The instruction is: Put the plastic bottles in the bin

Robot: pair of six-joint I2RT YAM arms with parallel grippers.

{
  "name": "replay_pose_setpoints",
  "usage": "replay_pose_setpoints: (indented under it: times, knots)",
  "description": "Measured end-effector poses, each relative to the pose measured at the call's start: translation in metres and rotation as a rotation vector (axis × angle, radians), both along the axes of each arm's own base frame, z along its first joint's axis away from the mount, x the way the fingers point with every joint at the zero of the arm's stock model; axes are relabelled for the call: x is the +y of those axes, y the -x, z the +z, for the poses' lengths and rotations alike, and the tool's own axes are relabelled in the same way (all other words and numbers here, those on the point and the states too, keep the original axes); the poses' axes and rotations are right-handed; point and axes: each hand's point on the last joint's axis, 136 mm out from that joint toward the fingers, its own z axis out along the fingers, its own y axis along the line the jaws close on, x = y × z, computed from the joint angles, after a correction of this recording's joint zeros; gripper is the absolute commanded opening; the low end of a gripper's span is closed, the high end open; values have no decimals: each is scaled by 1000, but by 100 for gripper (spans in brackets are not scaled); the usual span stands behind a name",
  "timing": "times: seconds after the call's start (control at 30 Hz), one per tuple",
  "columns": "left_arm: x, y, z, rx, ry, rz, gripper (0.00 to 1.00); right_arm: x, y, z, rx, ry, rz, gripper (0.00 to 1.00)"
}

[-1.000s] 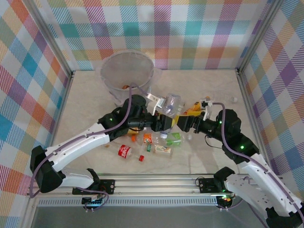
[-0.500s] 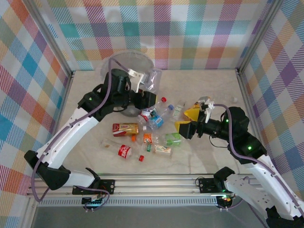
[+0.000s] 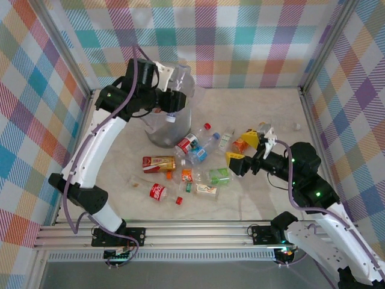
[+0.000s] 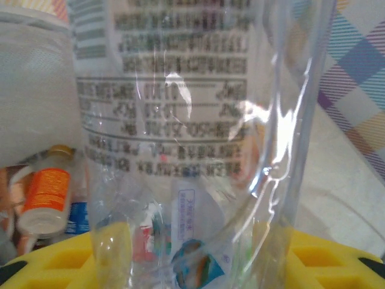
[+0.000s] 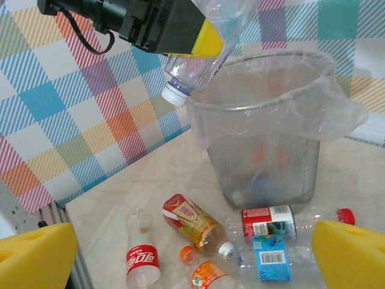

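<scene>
Your left gripper (image 3: 172, 99) is closed on a large clear bottle (image 5: 195, 66), with its yellow pads (image 4: 319, 259) pressed against the bottle's sides. The bottle hangs tilted, white cap (image 5: 174, 93) downward, just above the rim of the bin (image 5: 264, 162). The bin stands at the far edge of the worktop (image 3: 271, 108), toward the far-left corner. To the left of the held bottle you can see an orange-labelled bottle (image 4: 45, 198) lying inside the bin.

Your right gripper (image 3: 242, 149) hangs high over the worktop, right of centre, jaws spread wide and holding nothing.

The other plastic bottles (image 3: 201, 152) lie scattered across the middle of the worktop, between the bin and the near edge. Among them are a red-labelled amber bottle (image 3: 159, 164), a cola bottle (image 3: 157, 192) nearer the near edge and a green bottle (image 3: 219, 176).
</scene>
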Motion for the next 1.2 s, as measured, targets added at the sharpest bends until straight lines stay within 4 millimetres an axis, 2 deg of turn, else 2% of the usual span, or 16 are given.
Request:
replay_pose_setpoints:
  times: [0.2,0.43,0.63,0.87,1.2]
  knots:
    - [12,-29,-7,-22,-63,51,53,-7,3,5,-72,-2,-25,100]
    - [22,-69,-23,-51,-156,109,53,-10,2,5,-75,-1,-42,100]
    - [27,-97,-53,-53,-254,130,53,-11,2,3,-64,0,-48,100]
    - [24,-112,-88,-8,-316,113,53,-11,3,-3,-40,14,-47,100]
    - [24,-115,-132,116,-324,51,52,-11,4,-10,-14,27,-40,100]
